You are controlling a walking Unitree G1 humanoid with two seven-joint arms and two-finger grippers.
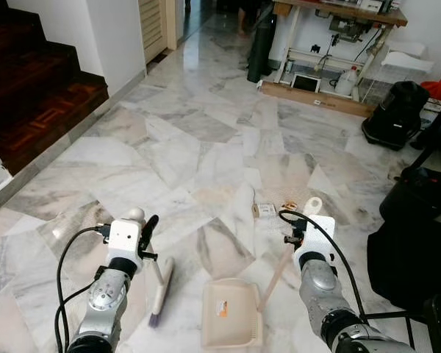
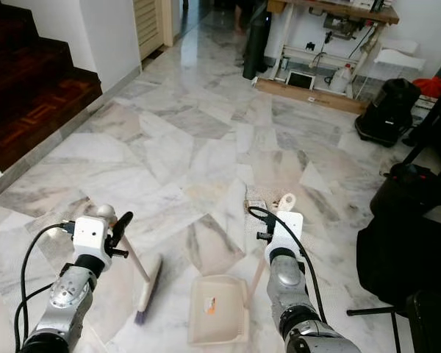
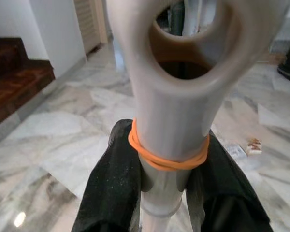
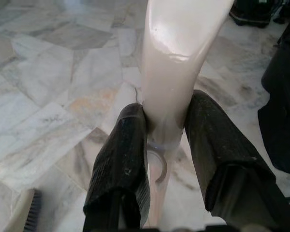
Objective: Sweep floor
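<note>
At lower left of the frame our left hand (image 3: 166, 179) pinches the handle of the broom (image 1: 160, 296), its bristles resting on the marble floor (image 1: 206, 147). At lower right our right hand (image 4: 169, 145) is clamped on the handle of the cream dustpan (image 1: 231, 315), which sits at bottom centre just beside the broom. Small litter scraps (image 1: 275, 209) lie near mid-frame, above the dustpan.

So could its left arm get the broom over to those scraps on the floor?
Probably yes: the left gripper grips the broom, and only bare marble separates it from the scraps, ahead to the right.
</note>
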